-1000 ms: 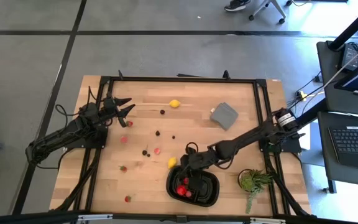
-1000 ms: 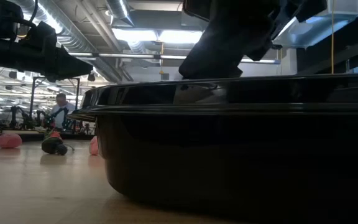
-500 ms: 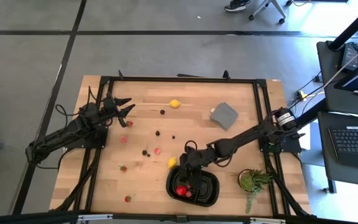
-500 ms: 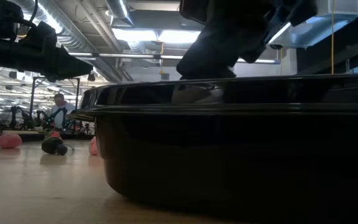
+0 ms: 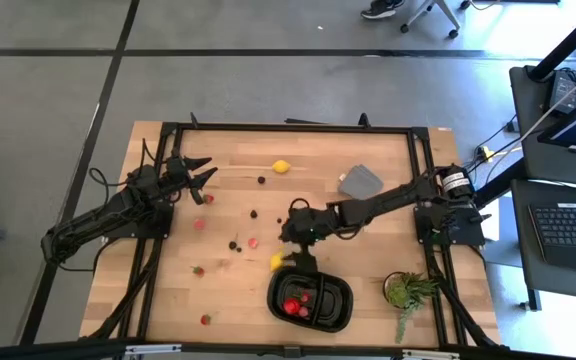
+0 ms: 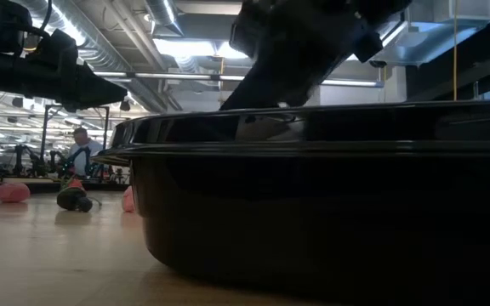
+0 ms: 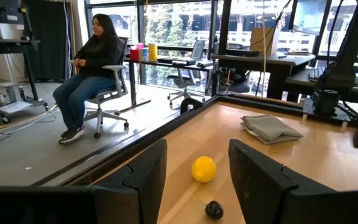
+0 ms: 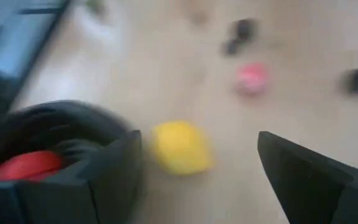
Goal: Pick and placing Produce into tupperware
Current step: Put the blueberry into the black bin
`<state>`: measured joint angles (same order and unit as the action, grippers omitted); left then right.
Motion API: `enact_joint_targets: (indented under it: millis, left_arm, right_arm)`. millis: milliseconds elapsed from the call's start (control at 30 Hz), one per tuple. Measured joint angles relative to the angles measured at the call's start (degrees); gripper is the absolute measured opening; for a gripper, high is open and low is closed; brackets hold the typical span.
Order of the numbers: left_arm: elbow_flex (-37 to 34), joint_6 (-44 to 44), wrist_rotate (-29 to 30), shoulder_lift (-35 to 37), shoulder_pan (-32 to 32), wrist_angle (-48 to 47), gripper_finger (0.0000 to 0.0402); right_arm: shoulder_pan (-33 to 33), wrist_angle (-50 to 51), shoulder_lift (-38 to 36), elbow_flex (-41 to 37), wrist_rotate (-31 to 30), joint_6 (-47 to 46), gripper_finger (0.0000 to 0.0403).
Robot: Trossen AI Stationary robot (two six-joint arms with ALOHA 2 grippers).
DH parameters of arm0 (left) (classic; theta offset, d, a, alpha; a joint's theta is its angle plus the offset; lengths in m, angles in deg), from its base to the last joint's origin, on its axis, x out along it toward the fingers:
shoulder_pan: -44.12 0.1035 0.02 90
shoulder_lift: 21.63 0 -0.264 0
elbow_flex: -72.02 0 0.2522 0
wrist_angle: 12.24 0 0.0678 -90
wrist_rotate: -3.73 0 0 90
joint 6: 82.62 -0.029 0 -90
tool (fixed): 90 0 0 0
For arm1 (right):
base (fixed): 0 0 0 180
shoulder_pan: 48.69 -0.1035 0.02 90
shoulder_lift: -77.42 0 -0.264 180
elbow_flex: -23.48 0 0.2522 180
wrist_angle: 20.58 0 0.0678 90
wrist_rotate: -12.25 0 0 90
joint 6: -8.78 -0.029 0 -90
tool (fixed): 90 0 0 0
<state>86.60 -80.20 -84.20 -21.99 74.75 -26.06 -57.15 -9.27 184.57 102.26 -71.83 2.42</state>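
The black tupperware tray [image 5: 333, 312] sits near the table's front edge with red pieces [image 5: 293, 303] in it. One yellow lemon [image 5: 277, 262] lies just off its far left corner, and a second lemon [image 5: 281, 166] lies near the far edge. Strawberry bits [image 5: 253, 242] and dark berries [image 5: 254, 213] are scattered over the middle and left of the table. My right gripper [image 5: 290, 240] hangs open above the table just beyond the near lemon [image 8: 179, 146], holding nothing. My left gripper [image 5: 200, 172] waits open at the far left, level, with nothing between its fingers.
A folded grey cloth [image 5: 360, 181] lies at the far right. A small green potted plant [image 5: 408, 290] stands right of the tray. The black frame rail [image 5: 288, 128] runs around the wooden table. A person sits on a chair [image 7: 92, 68] beyond the table.
My right gripper has swung from above the tray toward the table's far edge and a little to the left. It now hangs over bare wood past the near lemon. The red pieces stay in the tray.
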Motion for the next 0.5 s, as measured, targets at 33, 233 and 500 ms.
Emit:
enact_joint_targets:
  millis: [33, 233, 500]
  left_arm:
    - [0.0, 0.0, 0.0, 0.01, 0.0, 0.0, 0.0165]
    - [0.0, 0.0, 0.0, -0.01, -0.01, 0.0, 0.0165]
    - [0.0, -0.02, 0.0, -0.02, -0.02, 0.02, 0.0165]
  right_arm:
    - [0.48, -0.34, 0.0, 0.0, -3.16, 0.66, 0.0323]
    - [3.31, -2.71, 0.04, 0.01, -13.56, 3.6, 0.0323]
    - [4.92, -8.8, 6.57, 0.04, -13.57, 8.22, 0.0323]
